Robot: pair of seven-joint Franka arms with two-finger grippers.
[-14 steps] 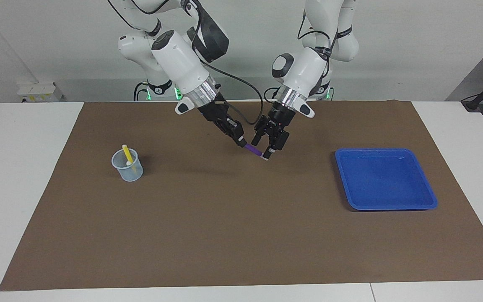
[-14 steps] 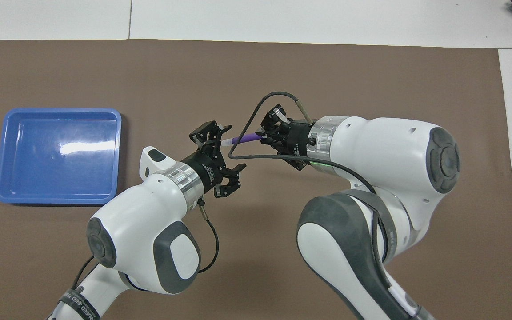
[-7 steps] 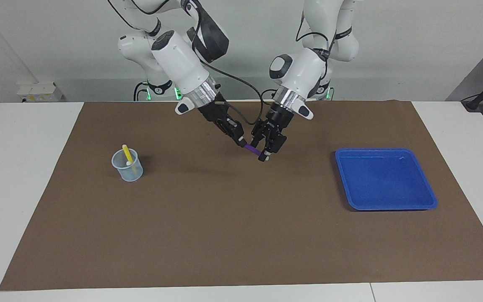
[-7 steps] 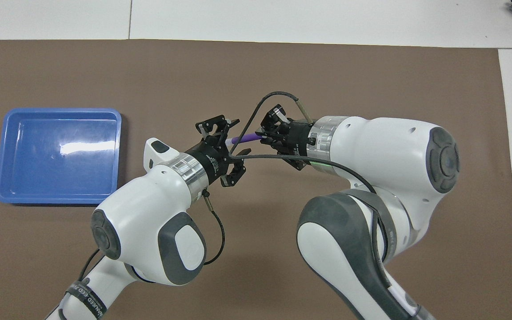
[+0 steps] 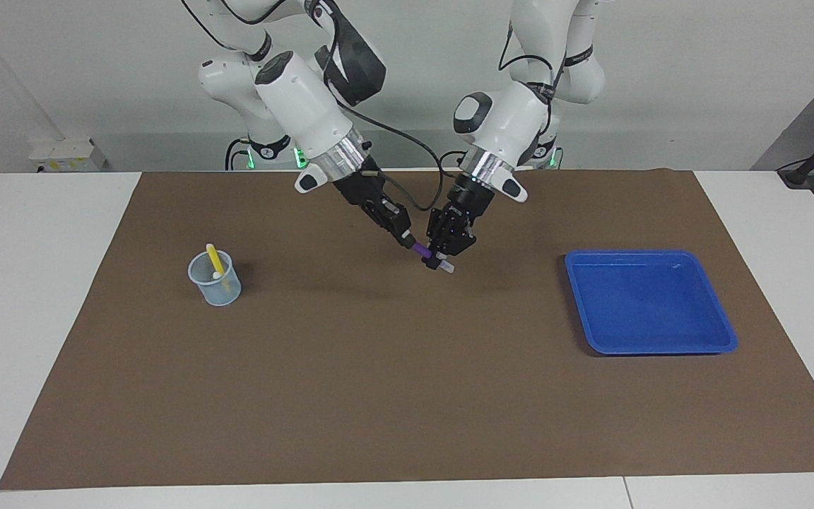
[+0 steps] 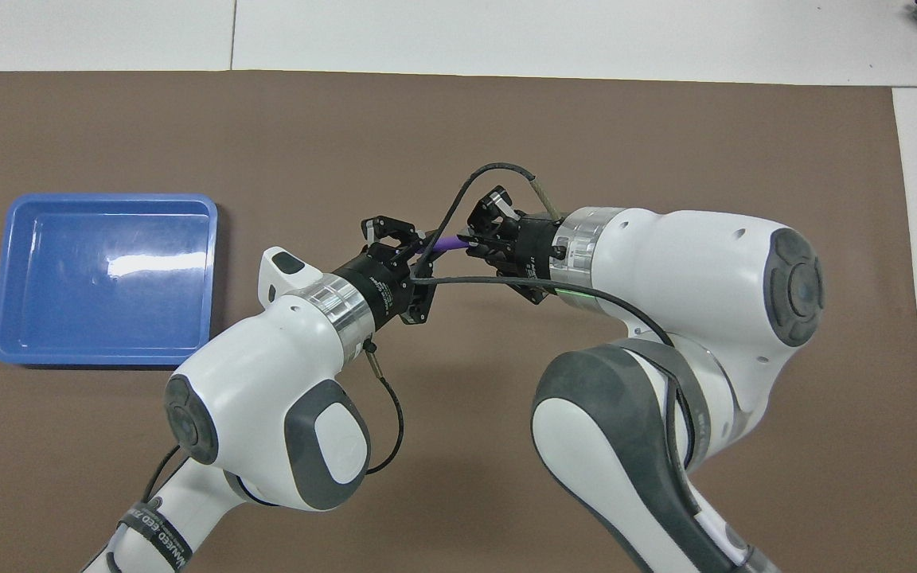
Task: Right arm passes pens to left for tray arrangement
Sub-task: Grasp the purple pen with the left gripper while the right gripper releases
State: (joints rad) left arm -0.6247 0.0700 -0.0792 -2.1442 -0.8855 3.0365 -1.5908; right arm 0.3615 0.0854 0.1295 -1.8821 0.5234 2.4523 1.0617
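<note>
Spanning both jaws: purple pen [image 5: 422, 252], pale-tipped

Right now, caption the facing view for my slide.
Both grippers grip the purple pen mid-handover above the mat; blue tray waits.

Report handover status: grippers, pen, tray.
Right gripper shut on purple pen; left gripper shut on its pale end, over the brown mat. Blue tray empty. Yellow pen in cup. Nothing in the way.
</note>
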